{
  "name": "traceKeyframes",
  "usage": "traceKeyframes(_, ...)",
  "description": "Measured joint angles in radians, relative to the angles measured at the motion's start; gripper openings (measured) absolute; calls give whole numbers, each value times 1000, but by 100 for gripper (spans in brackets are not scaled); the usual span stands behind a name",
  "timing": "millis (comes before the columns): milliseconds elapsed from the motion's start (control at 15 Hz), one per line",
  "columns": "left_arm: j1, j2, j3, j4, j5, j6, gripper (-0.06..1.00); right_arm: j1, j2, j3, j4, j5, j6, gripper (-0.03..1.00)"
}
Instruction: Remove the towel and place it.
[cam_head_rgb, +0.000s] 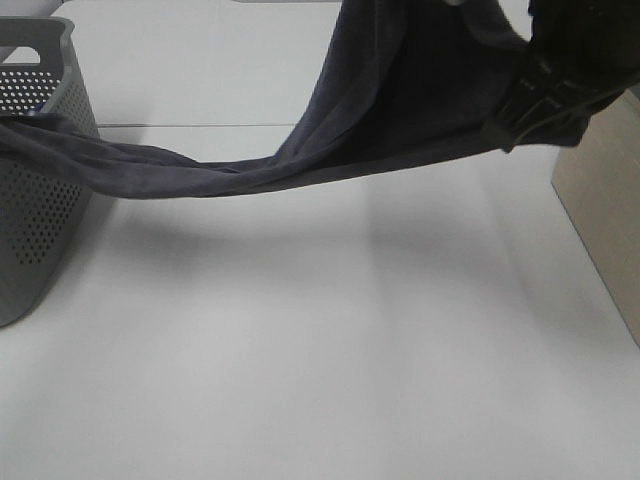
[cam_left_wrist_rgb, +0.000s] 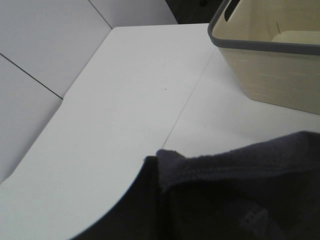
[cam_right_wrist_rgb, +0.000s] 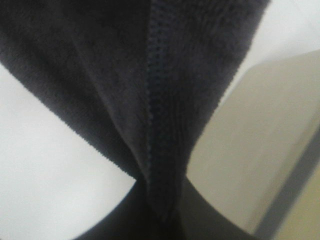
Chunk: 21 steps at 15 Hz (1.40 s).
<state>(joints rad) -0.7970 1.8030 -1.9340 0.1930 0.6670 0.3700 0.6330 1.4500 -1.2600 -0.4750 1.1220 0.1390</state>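
One end of the towel (cam_head_rgb: 400, 110) is pinched in the right jaws, the rest trailing across the grey basket (cam_head_rgb: 40, 200) above the bench (cam_head_rgb: 320, 350). Left jaws: shut on the towel. A rim snag could tip the basket.

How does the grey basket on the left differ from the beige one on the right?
The grey basket is grey all over with clearly perforated walls; the beige basket has pale walls under a grey rim. The low end of the dark towel runs across the grey basket, while the visible part of the beige basket's inside holds no towel. Both stand on the white table and have a handle slot near the rim.
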Motion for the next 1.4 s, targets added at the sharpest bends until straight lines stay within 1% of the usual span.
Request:
traceKeyframes(133,1,0,0,50,-35,0,0,0,0,-67,-128,42,0,1)
traceKeyframes(200,10,0,0,65,-61,0,0,0,0,-114,-179,44,0,1)
traceKeyframes(400,85,0,0,82,-183,0,0,0,0,-254,-318,5,20,1)
traceKeyframes(467,111,0,0,86,-224,-4,0,0,0,-300,-346,-19,27,1)
traceKeyframes(600,149,0,0,90,-309,-28,0,0,0,-361,-393,-101,52,1)
traceKeyframes(667,157,0,0,90,-362,-44,0,0,0,-375,-416,-158,71,1)
traceKeyframes(733,179,0,0,90,-489,-49,0,0,0,-377,-477,-256,99,1)
traceKeyframes(800,188,0,0,90,-527,-50,0,0,1,-377,-501,-278,104,1)
traceKeyframes(867,206,0,0,90,-595,-50,0,0,1,-377,-560,-308,120,1)
traceKeyframes(933,227,0,0,90,-661,-50,0,0,1,-377,-641,-323,139,1)
traceKeyframes(1067,271,0,0,93,-741,-50,0,0,1,-377,-764,-334,176,1)
traceKeyframes(1200,306,0,0,93,-804,-50,0,0,1,-377,-827,-423,200,1)
traceKeyframes(1267,322,0,0,93,-846,-50,0,0,3,-377,-862,-475,232,1)
traceKeyframes(1333,332,0,0,94,-861,-50,0,0,7,-377,-887,-497,255,1)
traceKeyframes(1400,350,0,0,94,-888,-50,0,0,16,-377,-937,-530,310,1)
